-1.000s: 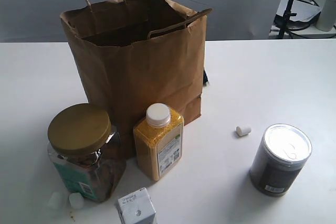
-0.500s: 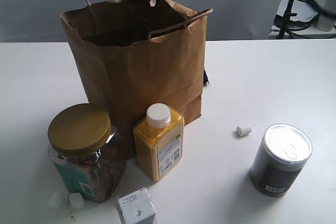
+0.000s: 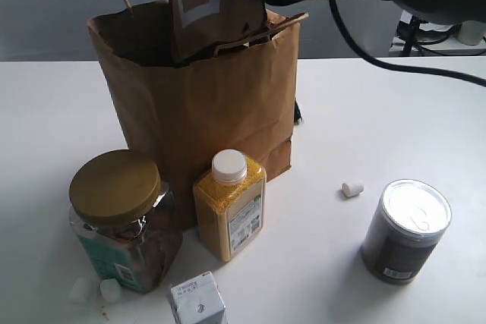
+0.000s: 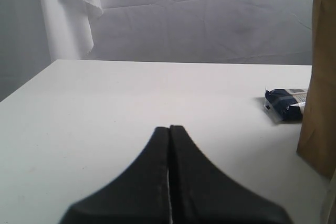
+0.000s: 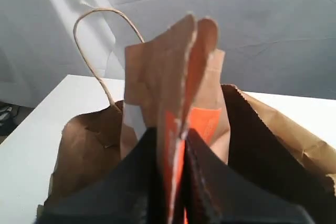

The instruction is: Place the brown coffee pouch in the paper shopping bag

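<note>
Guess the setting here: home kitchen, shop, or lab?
Probably a lab or test bench, not a kitchen: bare white table, wrinkled grey cloth backdrop, a stand with cables behind. Jar, bottle and can look staged by the paper shopping bag.

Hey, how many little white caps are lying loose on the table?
3: one white cap near the can, two caps by the jar. More may be hidden.

The brown coffee pouch [image 3: 199, 7] stands upright, its lower part inside the open paper shopping bag [image 3: 209, 108].
</note>
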### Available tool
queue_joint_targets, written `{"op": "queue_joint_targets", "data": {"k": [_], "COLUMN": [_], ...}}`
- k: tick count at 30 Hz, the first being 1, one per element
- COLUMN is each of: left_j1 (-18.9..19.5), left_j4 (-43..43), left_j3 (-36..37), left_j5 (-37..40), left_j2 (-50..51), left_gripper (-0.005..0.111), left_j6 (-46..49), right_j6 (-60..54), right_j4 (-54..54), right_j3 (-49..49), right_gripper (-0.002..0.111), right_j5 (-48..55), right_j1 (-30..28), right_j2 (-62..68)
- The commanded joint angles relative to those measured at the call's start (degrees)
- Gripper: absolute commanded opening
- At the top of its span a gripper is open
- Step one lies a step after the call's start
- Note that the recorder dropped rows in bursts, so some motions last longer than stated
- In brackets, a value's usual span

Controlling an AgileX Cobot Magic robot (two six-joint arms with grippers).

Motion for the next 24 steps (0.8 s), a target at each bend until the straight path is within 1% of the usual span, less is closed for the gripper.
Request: {"op": "queue_joint_targets", "data": {"k": [1, 4, 6, 8, 9, 11, 12, 13, 14, 15, 17, 19, 22, 24], "left_j1": [0.2, 0.2, 0.2, 0.2, 0.2, 0.2, 0.2, 0.2, 0.2, 0.2, 0.2, 0.2, 0.2, 0.2], "left_j4": [0.2, 0.2, 0.2, 0.2, 0.2, 0.2, 0.2, 0.2, 0.2, 0.2, 0.2, 0.2, 0.2, 0.2], "left_j3": [0.2, 0.2, 0.2, 0.2, 0.2, 0.2, 0.2, 0.2, 0.2, 0.2, 0.2, 0.2, 0.2, 0.2], "left_j5": [-0.2, -0.2, -0.2, -0.2, -0.2, -0.2, -0.2, -0.2, -0.2, -0.2, -0.2, -0.2, -0.2, -0.2], "left_j2": [-0.2, -0.2, -0.2, -0.2, -0.2, -0.2, -0.2, -0.2, -0.2, -0.2, -0.2, -0.2, -0.2, -0.2], "left_gripper": [0.0, 0.0, 0.0, 0.0, 0.0, 0.0, 0.0, 0.0, 0.0, 0.0, 0.0, 0.0, 0.0, 0.0], "left_j6": [-0.2, -0.2, -0.2, -0.2, -0.2, -0.2, -0.2, -0.2, -0.2, -0.2, -0.2, -0.2, -0.2, -0.2], "right_j6": [-0.5, -0.5, -0.5, -0.6, -1.0, -3.1, -6.2, -7.9, -8.9, -8.5, -6.1, -5.3, -5.2, -1.0], "right_j4": [1.0, 1.0, 1.0, 1.0, 1.0, 0.6, 0.5, 0.0, -2.8, -5.8, -13.5, -15.4, -18.3, -23.2], "right_j3": [-0.4, -0.4, -0.4, -0.4, -0.4, -0.4, -0.4, -0.4, -0.4, -0.4, -0.4, -0.1, 1.8, 4.7], "right_gripper": [0.034, 0.05, 0.055, 0.054, 0.052, 0.039, 0.022, 0.011, 0.0, 0.0, 0.0, 0.0, 0.0, 0.0], "right_j5": [-2.5, -2.4, -2.4, -3.4, -4.2, -5.8, -4.9, -3.9, -0.9, 1.5, 11.3, 15.0, 16.4, 20.7], "right_j1": [0.1, 0.1, 0.1, 0.2, 0.7, 1.3, 1.8, 1.8, 1.8, 1.8, 1.8, 1.8, 1.8, 1.8], "right_j2": [-0.6, -0.6, -0.8, -2.1, -2.8, -5.3, -7.2, -8.0, -9.6, -10.3, -12.1, -13.7, -17.6, -21.2]}}
